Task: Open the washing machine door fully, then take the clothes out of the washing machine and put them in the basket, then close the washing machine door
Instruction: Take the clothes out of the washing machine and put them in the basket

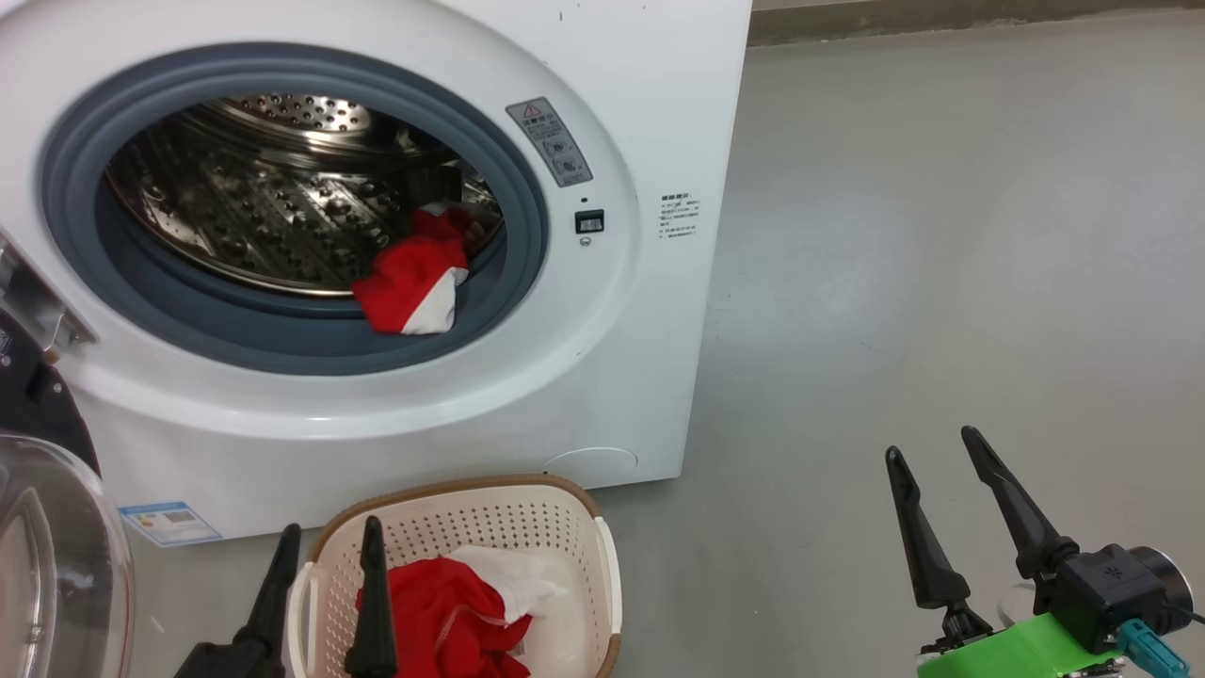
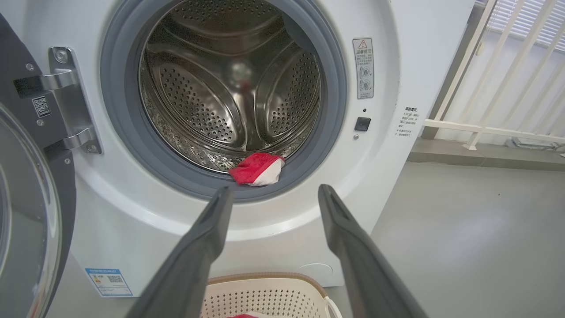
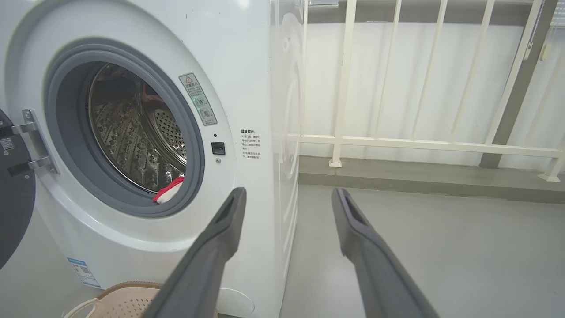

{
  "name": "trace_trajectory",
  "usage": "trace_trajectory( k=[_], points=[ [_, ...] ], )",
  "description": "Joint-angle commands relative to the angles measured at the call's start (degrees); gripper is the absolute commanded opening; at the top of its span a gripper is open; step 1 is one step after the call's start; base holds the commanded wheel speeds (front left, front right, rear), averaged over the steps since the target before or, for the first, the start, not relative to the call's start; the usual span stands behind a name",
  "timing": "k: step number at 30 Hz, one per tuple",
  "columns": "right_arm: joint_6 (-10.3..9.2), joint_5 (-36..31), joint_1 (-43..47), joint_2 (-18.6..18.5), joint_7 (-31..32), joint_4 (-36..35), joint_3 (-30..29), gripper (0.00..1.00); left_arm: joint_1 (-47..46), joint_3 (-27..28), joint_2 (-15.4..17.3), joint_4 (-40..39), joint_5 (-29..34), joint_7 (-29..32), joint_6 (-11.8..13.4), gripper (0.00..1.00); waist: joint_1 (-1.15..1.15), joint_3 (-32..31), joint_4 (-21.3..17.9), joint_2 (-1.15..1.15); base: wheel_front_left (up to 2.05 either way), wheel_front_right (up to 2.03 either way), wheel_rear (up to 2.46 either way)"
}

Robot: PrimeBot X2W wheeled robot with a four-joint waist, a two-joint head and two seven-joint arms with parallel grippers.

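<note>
The white washing machine (image 1: 650,104) stands with its door (image 1: 52,556) swung wide open at the left; the door's glass bowl shows at the lower left. One red and white garment of the clothes (image 1: 414,282) lies on the grey rubber ring at the drum's lower right lip, also clear in the left wrist view (image 2: 258,168). More red and white clothes (image 1: 471,603) lie in the cream basket (image 1: 602,556) on the floor before the machine. My left gripper (image 1: 329,556) hangs open over the basket's left side, holding nothing. My right gripper (image 1: 932,450) is open above bare floor to the right.
Grey floor (image 1: 941,235) spreads to the right of the machine. A white railing (image 3: 419,141) on a low kerb runs behind it. The door hinge (image 2: 70,101) juts out at the opening's left side.
</note>
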Motion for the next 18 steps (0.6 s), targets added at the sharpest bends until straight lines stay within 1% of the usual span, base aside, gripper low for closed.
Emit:
trace_trajectory(
  k=[1, 11, 18],
  points=[
    [0.36, 0.52, -0.75, -0.47, -0.17, -1.63, 1.36, 1.0, -0.73, 1.85, 0.73, -1.8, -0.05, 0.09, 0.38, 1.0, 0.0, -0.02, -0.02, 0.0, 0.0, 0.0, 0.0],
    [0.36, 0.73, -0.61, -0.47, -0.09, -1.92, 1.54, 1.0, -0.9, 1.48, 0.99, -2.42, -0.23, 0.59, 0.7, 1.0, 0.0, 0.44, -0.11, 0.0, 0.0, 0.0, 0.0],
    [0.36, 0.92, -1.09, -0.47, -0.16, -2.16, 1.59, 1.0, -2.24, 1.32, 0.86, -2.1, -0.87, 0.8, 0.52, 1.0, 0.0, 2.17, -0.05, 0.0, 0.0, 0.0, 0.0]
  ],
)
